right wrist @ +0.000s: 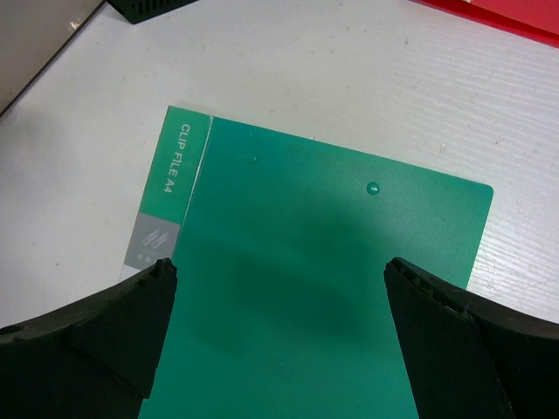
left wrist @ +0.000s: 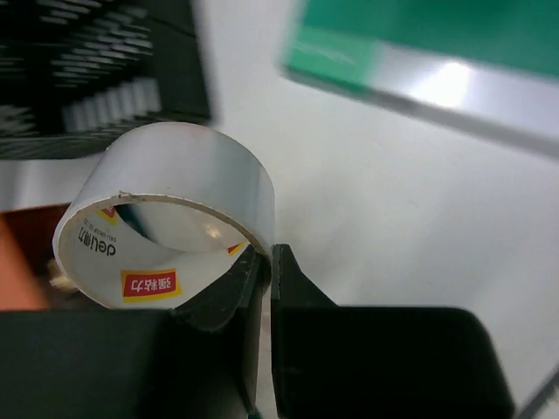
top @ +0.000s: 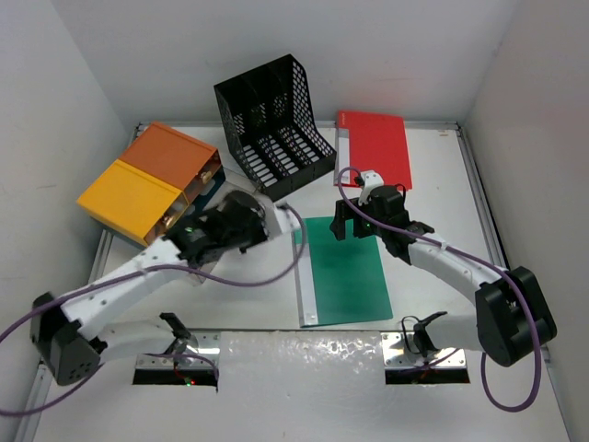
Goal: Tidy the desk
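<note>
Near edge of the surface (top: 442,184): both arm bases, left and right.

Mid-surface: green clip file (right wrist: 332,201) lies flat, long axis running near to far, grey spine strip on its left side. Right pincer (right wrist: 279,271) hangs aslant over the file's far half, jaws spread wide on either side of its width, holding nothing. The right arm is the nearer one to this file.

Left of the file's far corner: left pincer (left wrist: 266,262), jaws closed tight on the wall of a silvery tape roll (left wrist: 166,201), one finger inside the ring, one outside. The roll tilts, with its core facing the wrist camera.

Far left: orange-yellow drawer box (top: 147,180), set askew, just beyond and left of the left pincer. Small brownish items show at its open side; I cannot make them out. It is the likeliest home for the roll.

Far middle: black mesh file rack (top: 276,120), angled; I see no file in its slots.

Far right: red folder (top: 373,143), flat, beyond the right pincer.
</note>
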### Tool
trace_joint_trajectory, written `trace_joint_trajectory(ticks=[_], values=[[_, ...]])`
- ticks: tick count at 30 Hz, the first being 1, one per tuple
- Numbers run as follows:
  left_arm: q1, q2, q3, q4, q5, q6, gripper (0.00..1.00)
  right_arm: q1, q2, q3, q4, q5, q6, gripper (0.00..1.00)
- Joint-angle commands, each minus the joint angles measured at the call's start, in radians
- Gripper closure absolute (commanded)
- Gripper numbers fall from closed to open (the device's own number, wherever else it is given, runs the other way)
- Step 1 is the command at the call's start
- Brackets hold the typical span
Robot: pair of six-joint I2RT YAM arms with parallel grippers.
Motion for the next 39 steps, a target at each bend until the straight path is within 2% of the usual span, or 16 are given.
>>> trace_joint_trajectory(ticks=[1,2,6,13,15,20,21,24,26,31,34,36,37,38,39], values=[[0.127,-0.066,0.128,0.001,-0.036,-0.054,1.00,0.000,-0.008,0.000,0.021,0.012,-0.012,0.01],[0.209,-0.054,0.142,-0.018,-0.036,-0.062,1.00,0.002,-0.008,-0.001,0.022,0.011,-0.009,0.01],[0.357,0.085,0.136,-0.055,-0.060,-0.112,1.00,0.000,-0.006,0.000,0.029,0.003,-0.005,0.01],[0.417,0.233,0.088,-0.015,-0.025,-0.146,1.00,0.002,-0.006,-0.006,0.028,0.003,-0.003,0.01],[0.431,0.261,0.078,-0.007,0.022,-0.138,1.00,0.002,-0.006,-0.006,0.028,0.001,-0.003,0.01],[0.457,0.356,0.041,0.062,-0.060,-0.143,0.99,0.000,-0.014,-0.006,0.025,0.001,-0.003,0.01],[0.462,0.374,0.044,0.062,-0.054,-0.144,0.96,0.002,-0.015,-0.006,0.025,0.000,-0.003,0.01],[0.465,0.385,0.055,0.046,-0.031,-0.149,0.79,0.000,-0.021,-0.011,0.029,-0.003,-0.005,0.01],[0.465,0.382,0.064,0.039,-0.034,-0.157,0.62,0.000,-0.023,-0.011,0.028,-0.002,-0.003,0.01],[0.463,0.304,0.234,-0.075,-0.098,-0.181,0.56,0.002,-0.017,-0.015,0.034,0.005,-0.003,0.01],[0.453,0.209,0.272,-0.096,-0.068,-0.175,0.57,0.000,-0.011,-0.008,0.031,0.005,-0.003,0.01],[0.426,0.148,0.248,-0.125,0.024,-0.143,0.64,0.002,-0.011,-0.008,0.034,0.003,-0.002,0.01],[0.366,0.134,0.227,-0.142,0.047,-0.116,0.73,0.000,-0.009,-0.006,0.032,0.003,0.001,0.01],[0.322,0.126,0.169,-0.174,0.056,-0.106,0.77,0.002,-0.009,-0.008,0.035,0.005,0.003,0.01],[0.232,0.123,0.133,-0.190,0.058,-0.096,0.81,0.000,-0.009,-0.008,0.037,0.006,0.006,0.01]])
